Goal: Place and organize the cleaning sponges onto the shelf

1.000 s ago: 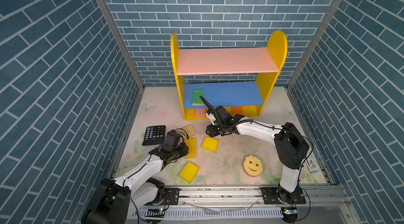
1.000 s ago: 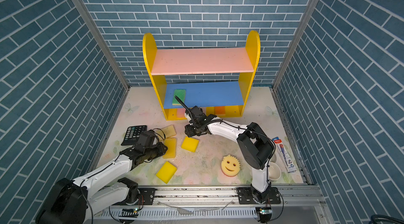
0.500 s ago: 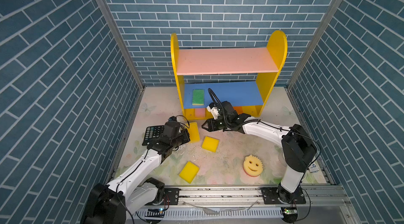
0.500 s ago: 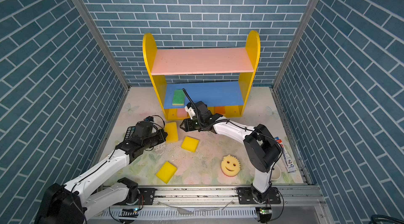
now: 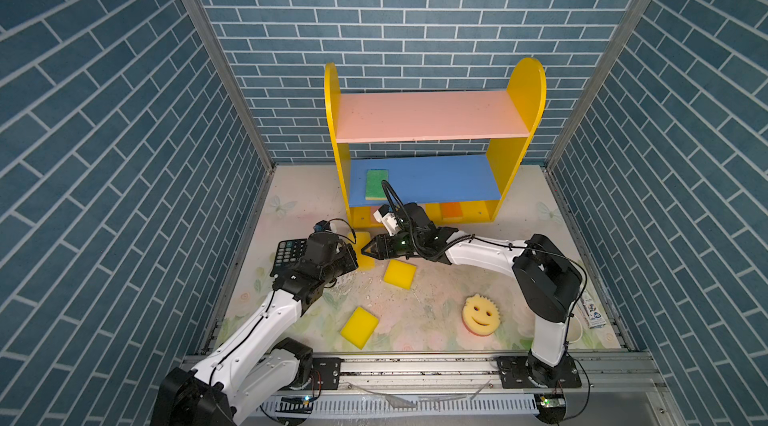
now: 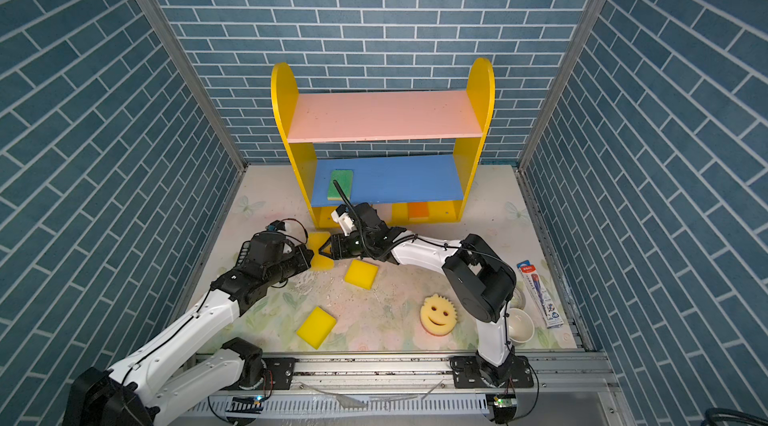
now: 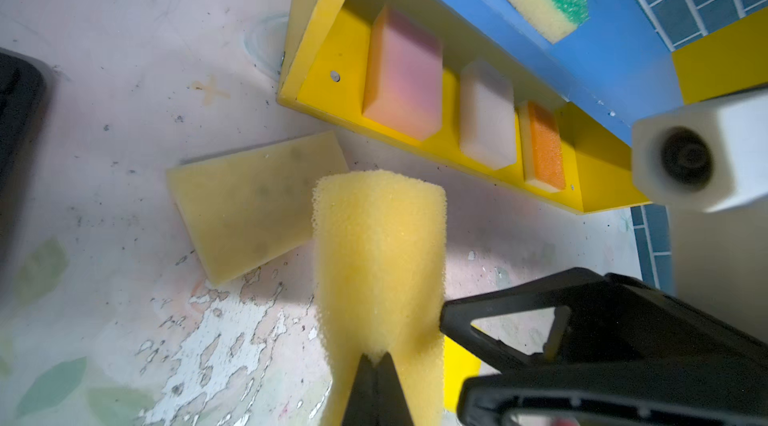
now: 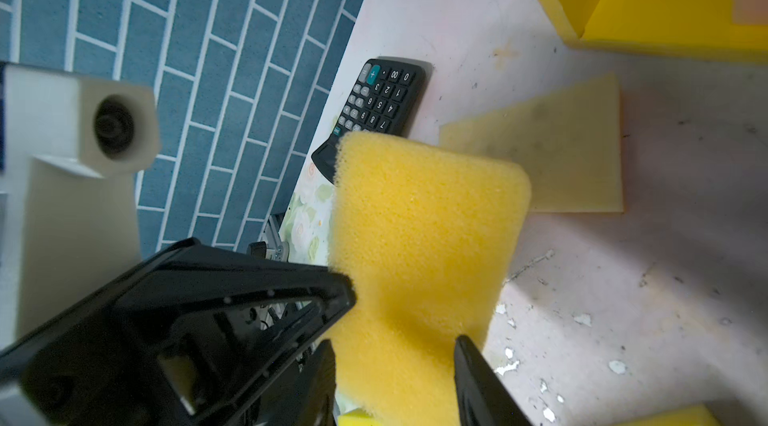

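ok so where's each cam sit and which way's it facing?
Top views: high in front, looking down at the shelf; left arm and right arm show.
Left wrist: behind the left hand, facing the shelf's base; its tips pinch the yellow sponge.
Right wrist: behind the right hand, facing the calculator; fingers flank that sponge.
Shared: the sponge, each other's hand.

On the shelf (image 5: 428,116), a green sponge (image 5: 377,184) lies on the blue board (image 5: 440,178). A pink sponge (image 7: 402,72), white sponge (image 7: 487,108) and orange sponge (image 7: 542,145) sit on the base (image 7: 332,54). A tan sponge (image 7: 249,203), two yellow sponges (image 5: 400,274) (image 5: 360,327) and a smiley sponge (image 5: 481,315) lie on the floor (image 5: 436,299). A raised sponge (image 7: 378,253) is yellow too.
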